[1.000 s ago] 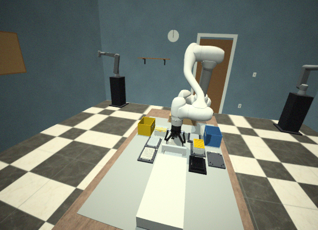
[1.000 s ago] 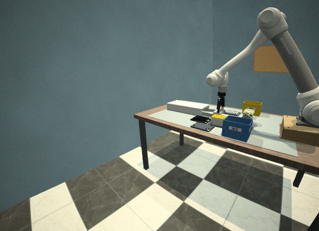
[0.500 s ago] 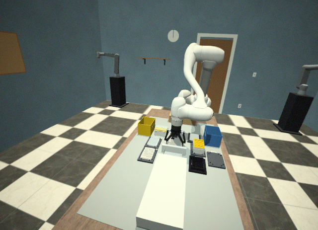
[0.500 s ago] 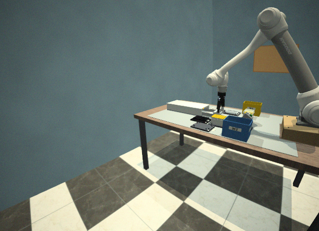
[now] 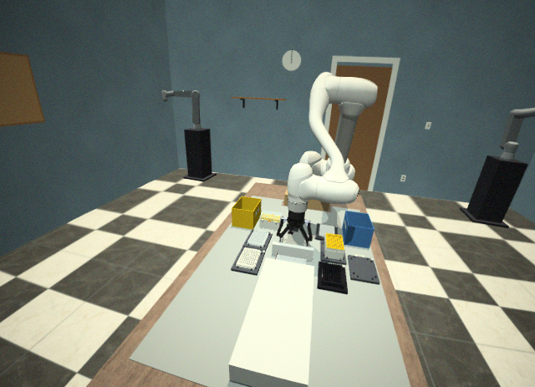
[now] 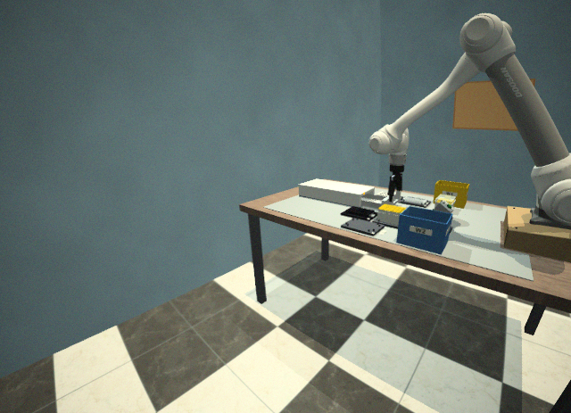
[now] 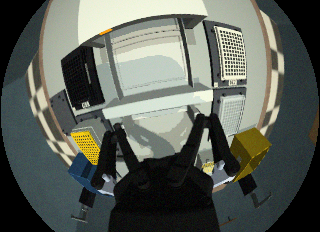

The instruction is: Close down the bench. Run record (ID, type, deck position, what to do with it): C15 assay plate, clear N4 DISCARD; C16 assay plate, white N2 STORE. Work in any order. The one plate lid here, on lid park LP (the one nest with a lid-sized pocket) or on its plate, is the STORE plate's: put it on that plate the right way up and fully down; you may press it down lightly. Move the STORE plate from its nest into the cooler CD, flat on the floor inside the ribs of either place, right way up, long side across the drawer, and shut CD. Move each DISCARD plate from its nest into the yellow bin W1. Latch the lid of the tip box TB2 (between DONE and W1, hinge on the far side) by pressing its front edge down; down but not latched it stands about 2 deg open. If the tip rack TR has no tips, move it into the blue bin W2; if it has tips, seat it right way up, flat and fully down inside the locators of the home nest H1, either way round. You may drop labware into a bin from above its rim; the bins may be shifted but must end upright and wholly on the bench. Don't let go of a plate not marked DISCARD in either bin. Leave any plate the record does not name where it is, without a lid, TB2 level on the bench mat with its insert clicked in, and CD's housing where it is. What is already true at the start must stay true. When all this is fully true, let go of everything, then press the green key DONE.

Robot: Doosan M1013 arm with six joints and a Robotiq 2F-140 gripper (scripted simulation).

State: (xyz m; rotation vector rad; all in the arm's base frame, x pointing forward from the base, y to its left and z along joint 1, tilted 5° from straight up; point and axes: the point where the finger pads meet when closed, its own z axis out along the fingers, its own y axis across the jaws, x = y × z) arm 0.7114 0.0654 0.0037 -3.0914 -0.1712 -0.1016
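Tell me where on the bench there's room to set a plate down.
Two free patches of mat: left of the cooler housing, this side of the white plate, and right of it, this side of the black nest and grey nest. Crowded between yellow bin and blue bin, where the gripper is open by the drawer front.
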